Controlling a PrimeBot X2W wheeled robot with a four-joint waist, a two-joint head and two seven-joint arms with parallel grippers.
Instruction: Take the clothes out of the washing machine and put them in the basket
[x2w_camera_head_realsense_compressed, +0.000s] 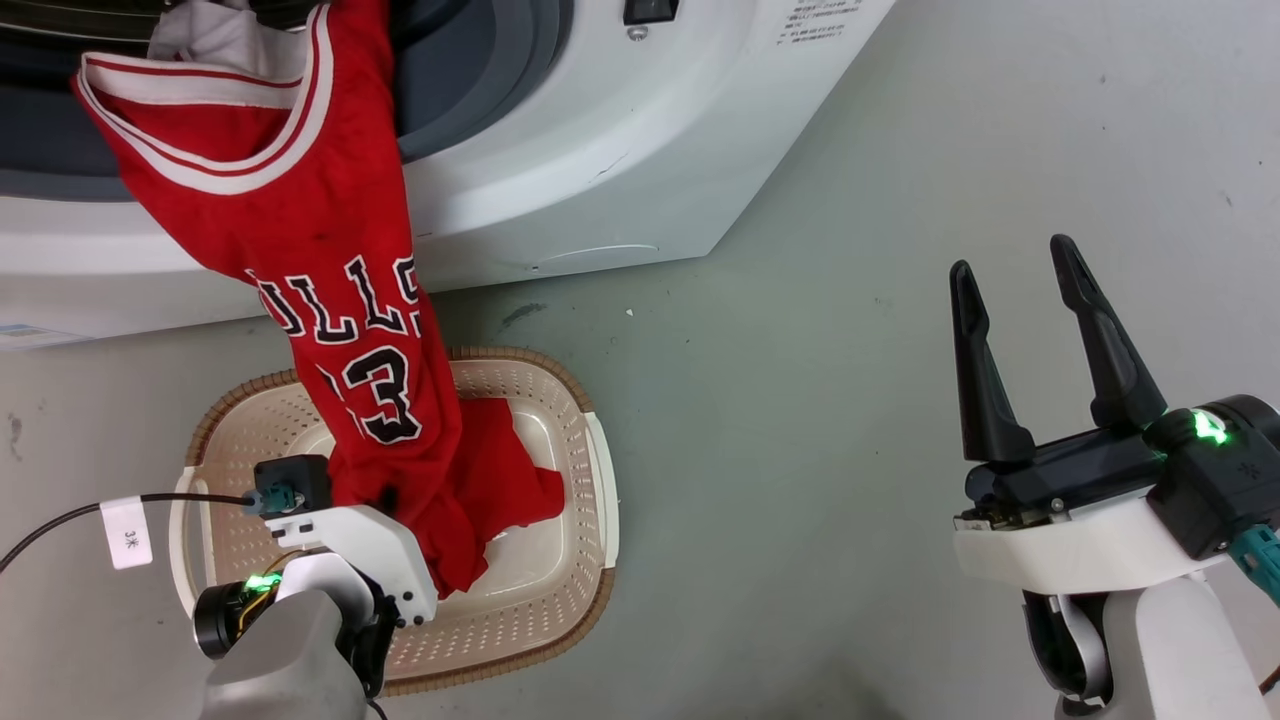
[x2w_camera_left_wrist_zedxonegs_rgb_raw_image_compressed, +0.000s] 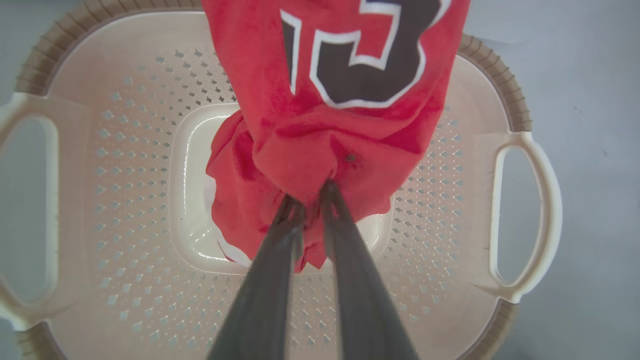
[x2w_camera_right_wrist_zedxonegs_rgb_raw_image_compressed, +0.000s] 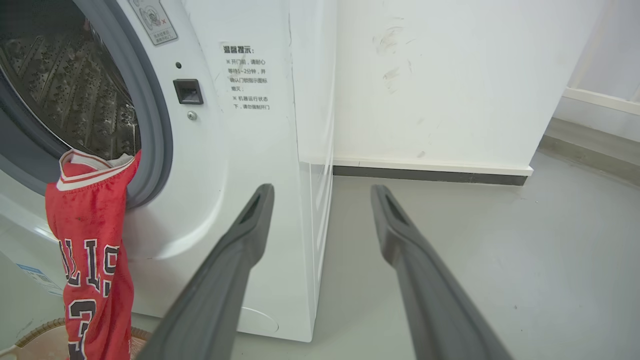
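Note:
A red basketball jersey (x2w_camera_head_realsense_compressed: 300, 230) hangs out of the washing machine (x2w_camera_head_realsense_compressed: 600, 150) porthole, its collar still caught on the grey gasket (x2w_camera_right_wrist_zedxonegs_rgb_raw_image_compressed: 155, 125), and stretches down into the cream basket (x2w_camera_head_realsense_compressed: 590, 560) on the floor. My left gripper (x2w_camera_left_wrist_zedxonegs_rgb_raw_image_compressed: 312, 192) is over the basket floor (x2w_camera_left_wrist_zedxonegs_rgb_raw_image_compressed: 125, 200), shut on the jersey's bunched lower end (x2w_camera_left_wrist_zedxonegs_rgb_raw_image_compressed: 320, 150). More red cloth (x2w_camera_head_realsense_compressed: 510, 470) lies crumpled in the basket beside it; I cannot tell whether it is a separate garment. My right gripper (x2w_camera_head_realsense_compressed: 1010, 265) is open and holds nothing, off to the right above bare floor. It faces the machine's front corner (x2w_camera_right_wrist_zedxonegs_rgb_raw_image_compressed: 240, 150).
The steel drum (x2w_camera_right_wrist_zedxonegs_rgb_raw_image_compressed: 75, 90) looks dark behind the jersey's collar (x2w_camera_right_wrist_zedxonegs_rgb_raw_image_compressed: 90, 167). A white wall with a dark baseboard (x2w_camera_right_wrist_zedxonegs_rgb_raw_image_compressed: 430, 175) stands to the right of the machine. Grey floor (x2w_camera_head_realsense_compressed: 800, 450) spreads between basket and right arm. A tagged black cable (x2w_camera_head_realsense_compressed: 127, 533) runs from my left wrist.

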